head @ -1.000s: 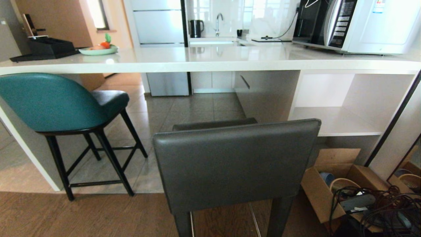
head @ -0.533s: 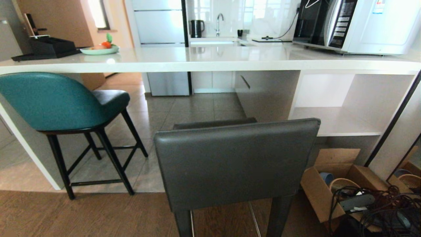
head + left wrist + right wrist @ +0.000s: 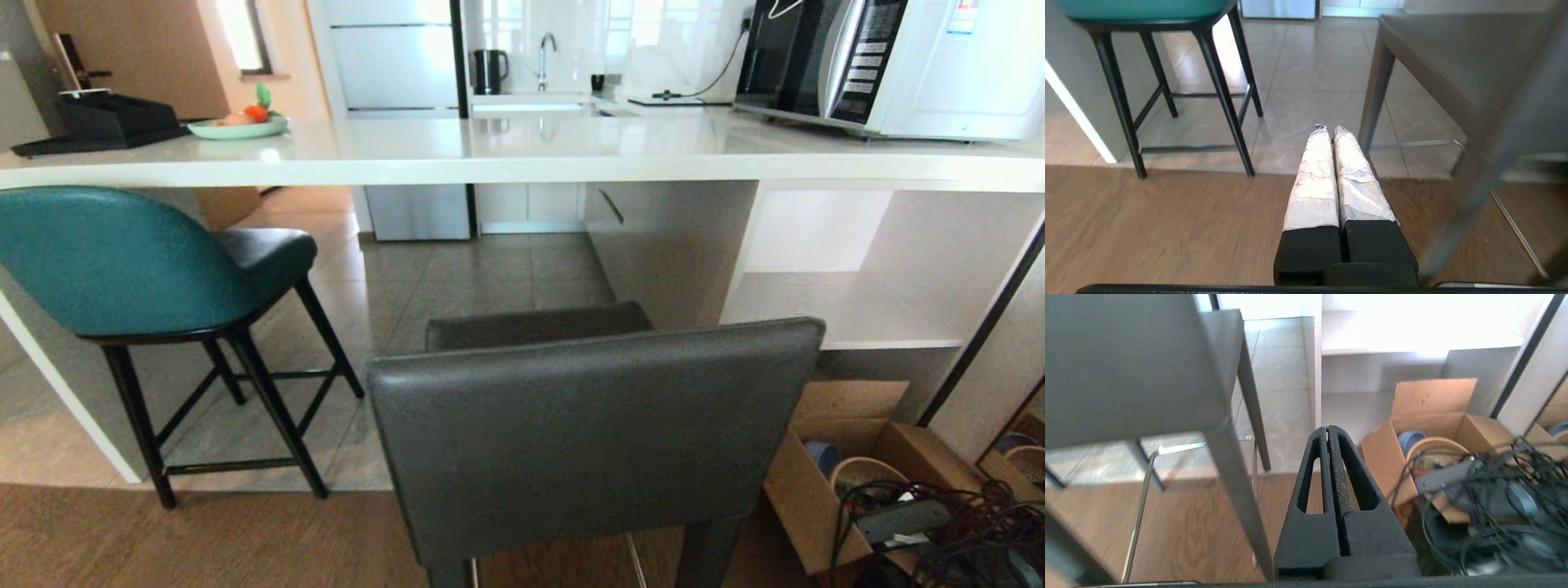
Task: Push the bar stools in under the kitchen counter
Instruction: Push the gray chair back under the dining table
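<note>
The grey square-backed bar stool (image 3: 588, 433) stands right in front of me, its back toward me and its seat short of the kitchen counter (image 3: 522, 159). The teal bar stool (image 3: 122, 257) stands at the left, partly under the counter by the white end panel (image 3: 57, 384). Neither arm shows in the head view. My left gripper (image 3: 1330, 130) is shut and empty, low beside the grey stool's leg (image 3: 1374, 85). My right gripper (image 3: 1327, 428) is shut and empty, on the other side of the grey stool (image 3: 1135, 367).
An open cardboard box (image 3: 833, 465) with bowls and a tangle of black cables (image 3: 931, 523) sits on the floor at the right. White shelves (image 3: 849, 310) fill the counter's right end. A microwave (image 3: 898, 61), a green plate (image 3: 237, 126) and a black tray (image 3: 106, 122) are on top.
The whole view has shifted: the grey stool's back looms larger and lower in the picture and the counter a little closer, so the camera has moved forward. The stools keep their places.
</note>
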Tool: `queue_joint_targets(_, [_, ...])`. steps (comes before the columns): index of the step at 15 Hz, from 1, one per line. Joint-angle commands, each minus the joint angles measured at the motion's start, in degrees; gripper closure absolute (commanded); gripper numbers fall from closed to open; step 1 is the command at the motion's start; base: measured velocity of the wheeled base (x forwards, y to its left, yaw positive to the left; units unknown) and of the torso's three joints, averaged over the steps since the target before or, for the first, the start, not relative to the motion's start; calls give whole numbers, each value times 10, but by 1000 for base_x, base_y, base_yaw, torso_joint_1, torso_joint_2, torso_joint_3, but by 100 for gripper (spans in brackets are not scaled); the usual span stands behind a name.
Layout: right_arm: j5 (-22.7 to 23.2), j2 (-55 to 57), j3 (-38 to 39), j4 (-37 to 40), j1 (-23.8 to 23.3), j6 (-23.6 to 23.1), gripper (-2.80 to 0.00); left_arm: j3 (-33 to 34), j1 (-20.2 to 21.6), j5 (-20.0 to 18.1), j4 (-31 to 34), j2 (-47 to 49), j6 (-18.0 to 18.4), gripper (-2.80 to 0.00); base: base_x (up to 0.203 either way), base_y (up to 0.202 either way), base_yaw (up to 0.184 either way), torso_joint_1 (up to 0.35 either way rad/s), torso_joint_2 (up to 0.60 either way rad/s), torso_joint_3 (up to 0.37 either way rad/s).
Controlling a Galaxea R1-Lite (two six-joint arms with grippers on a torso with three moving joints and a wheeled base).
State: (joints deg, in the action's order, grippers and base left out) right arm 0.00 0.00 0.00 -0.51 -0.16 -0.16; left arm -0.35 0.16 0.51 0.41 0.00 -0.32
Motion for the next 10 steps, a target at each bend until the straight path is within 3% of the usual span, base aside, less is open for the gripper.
queue_joint_targets(1, [0,1,3,0,0,0,0,0,0,0,0,0,0,0,170,0,4,7,7,2])
queue_joint_targets(6, [6,1,1,-11,0,-6,0,-2,2,1,2,0,7,0,20,0,0,2,0,0])
queue_joint_targets(7, [13,0,1,-14,1,-24,0,-10,1,-2,1,0,16,0,0,0,0,0,0,0])
queue_joint_targets(9, [33,8,0,-14,1,-70,0,-83,1,-28,11,28,15,0,0,0,0,0,0,0])
queue_joint_targets(10, [52,11,-9,-14,1,-65,0,-112,0,-43,13,68,14,0,0,0,0,0,0,0])
